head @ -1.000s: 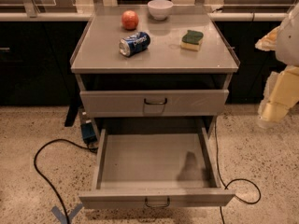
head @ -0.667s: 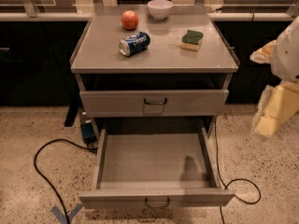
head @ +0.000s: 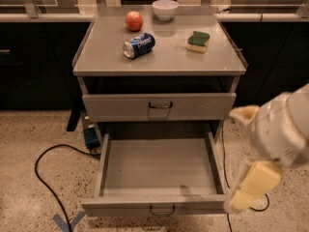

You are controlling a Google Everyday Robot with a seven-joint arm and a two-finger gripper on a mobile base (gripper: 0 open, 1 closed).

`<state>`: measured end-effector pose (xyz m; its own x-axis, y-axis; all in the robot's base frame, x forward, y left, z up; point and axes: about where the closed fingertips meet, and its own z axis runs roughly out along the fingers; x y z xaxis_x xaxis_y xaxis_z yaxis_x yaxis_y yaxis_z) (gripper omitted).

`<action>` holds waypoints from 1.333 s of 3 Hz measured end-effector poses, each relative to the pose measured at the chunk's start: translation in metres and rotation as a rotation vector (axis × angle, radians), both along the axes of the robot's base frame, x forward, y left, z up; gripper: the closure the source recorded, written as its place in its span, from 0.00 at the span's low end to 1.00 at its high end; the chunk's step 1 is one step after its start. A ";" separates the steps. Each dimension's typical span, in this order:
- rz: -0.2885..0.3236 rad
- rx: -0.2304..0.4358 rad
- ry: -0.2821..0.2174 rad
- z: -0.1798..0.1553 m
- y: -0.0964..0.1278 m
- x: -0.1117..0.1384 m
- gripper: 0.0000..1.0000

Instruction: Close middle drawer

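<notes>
Now | gripper (head: 235,159) spread, empty | beside front-right corner of middle drawer (head: 159,168), pulled out

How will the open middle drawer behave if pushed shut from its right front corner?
The middle drawer looks empty, so probably light and easy-sliding. It is wide and pulled far out; an off-centre push from the tool, beside its right front corner, may rack it. Pushing near the centre pull seems safer.
</notes>
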<state>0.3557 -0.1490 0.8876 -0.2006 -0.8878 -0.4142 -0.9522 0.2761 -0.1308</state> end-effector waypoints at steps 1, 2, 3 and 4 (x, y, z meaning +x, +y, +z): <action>0.035 0.011 0.023 -0.047 0.029 -0.036 0.00; 0.066 0.004 0.092 -0.112 0.053 -0.071 0.00; 0.119 -0.003 0.215 -0.193 0.083 -0.112 0.00; 0.125 -0.026 0.262 -0.215 0.077 -0.135 0.00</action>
